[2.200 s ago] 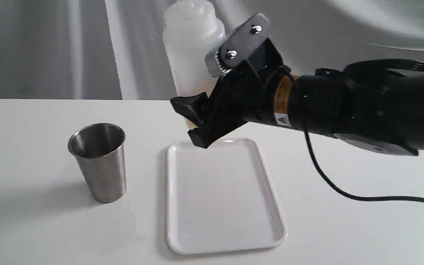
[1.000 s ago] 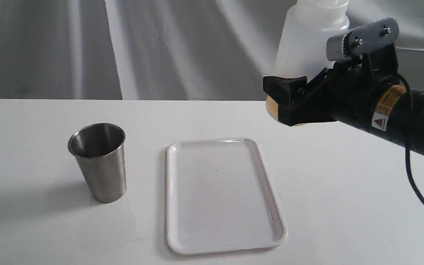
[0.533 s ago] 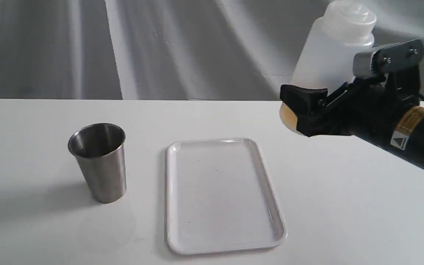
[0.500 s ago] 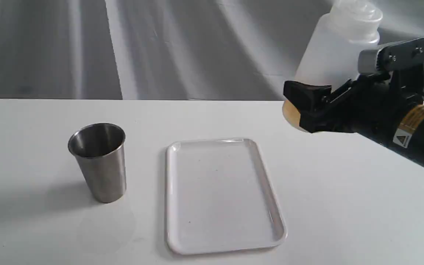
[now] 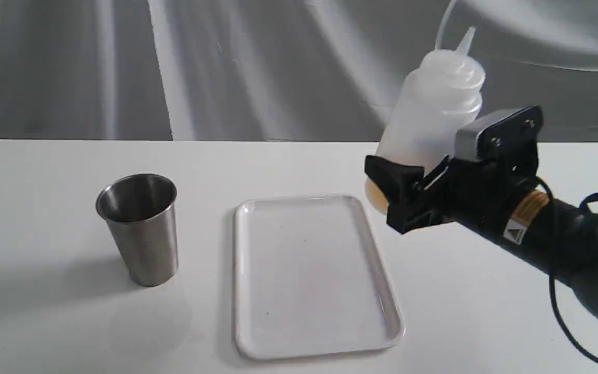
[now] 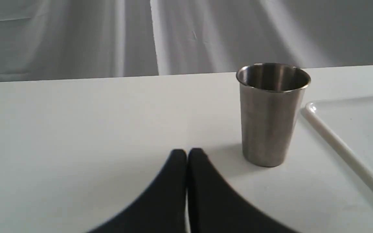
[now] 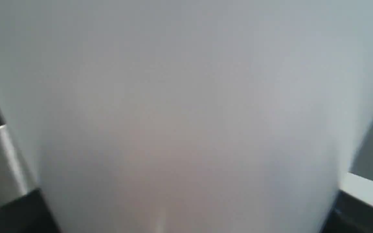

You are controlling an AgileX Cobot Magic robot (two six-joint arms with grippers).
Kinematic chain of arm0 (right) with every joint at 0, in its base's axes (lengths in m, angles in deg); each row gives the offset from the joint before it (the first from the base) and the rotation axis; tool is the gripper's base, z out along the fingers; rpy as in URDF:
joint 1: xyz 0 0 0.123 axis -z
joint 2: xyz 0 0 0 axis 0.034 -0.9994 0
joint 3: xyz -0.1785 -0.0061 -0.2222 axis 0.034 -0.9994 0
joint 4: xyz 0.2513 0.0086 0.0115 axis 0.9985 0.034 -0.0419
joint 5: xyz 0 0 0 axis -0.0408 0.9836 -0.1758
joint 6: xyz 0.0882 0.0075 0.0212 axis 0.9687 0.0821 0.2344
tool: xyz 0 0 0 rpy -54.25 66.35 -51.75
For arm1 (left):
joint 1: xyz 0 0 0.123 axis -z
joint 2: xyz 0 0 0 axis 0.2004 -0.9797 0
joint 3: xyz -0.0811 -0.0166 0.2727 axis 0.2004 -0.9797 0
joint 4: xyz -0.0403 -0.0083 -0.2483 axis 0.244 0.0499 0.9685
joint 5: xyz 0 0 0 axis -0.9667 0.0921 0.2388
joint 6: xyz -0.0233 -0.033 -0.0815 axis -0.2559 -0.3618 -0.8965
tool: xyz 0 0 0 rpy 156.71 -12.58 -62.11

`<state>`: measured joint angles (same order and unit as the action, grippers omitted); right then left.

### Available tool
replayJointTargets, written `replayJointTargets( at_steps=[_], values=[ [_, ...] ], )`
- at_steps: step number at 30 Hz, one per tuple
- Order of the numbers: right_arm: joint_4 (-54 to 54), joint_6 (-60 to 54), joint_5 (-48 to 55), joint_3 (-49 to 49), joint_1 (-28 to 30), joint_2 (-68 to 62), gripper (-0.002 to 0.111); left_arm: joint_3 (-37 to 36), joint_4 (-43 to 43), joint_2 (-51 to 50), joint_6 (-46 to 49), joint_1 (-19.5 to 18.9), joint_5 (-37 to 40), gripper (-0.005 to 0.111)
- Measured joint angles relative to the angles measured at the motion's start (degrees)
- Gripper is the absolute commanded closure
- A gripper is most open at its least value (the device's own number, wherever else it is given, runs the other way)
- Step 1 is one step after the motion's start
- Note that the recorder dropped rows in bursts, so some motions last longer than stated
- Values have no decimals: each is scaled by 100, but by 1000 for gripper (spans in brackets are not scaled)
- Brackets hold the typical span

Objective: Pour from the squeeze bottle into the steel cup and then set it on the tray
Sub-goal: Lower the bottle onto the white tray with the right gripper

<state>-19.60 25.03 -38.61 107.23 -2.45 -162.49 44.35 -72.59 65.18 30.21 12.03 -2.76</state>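
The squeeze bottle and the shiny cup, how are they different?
The squeeze bottle is cloudy white plastic; the steel cup is shiny grey metal. The squeeze bottle leans, gripped by the right end effector; the steel cup stands straight on the table, untouched. The squeeze bottle ends in a thin pointed nozzle; the steel cup is wide open on top. Both are round.

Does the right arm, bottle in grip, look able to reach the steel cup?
Likely yes: the right gripper holds the squeeze bottle beside the tray, and only that low tray lies between it and the steel cup.
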Motion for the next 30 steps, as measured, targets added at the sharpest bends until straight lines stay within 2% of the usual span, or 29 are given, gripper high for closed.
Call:
replayJointTargets(
  at_steps=[18,30],
  values=[
    [-249,-180,60,1302,-997,-1581,108,0,0,0,0,0,0,107],
    [-227,-302,128,1421,-1095,-2265,108,0,0,0,0,0,0,107]
  ],
)
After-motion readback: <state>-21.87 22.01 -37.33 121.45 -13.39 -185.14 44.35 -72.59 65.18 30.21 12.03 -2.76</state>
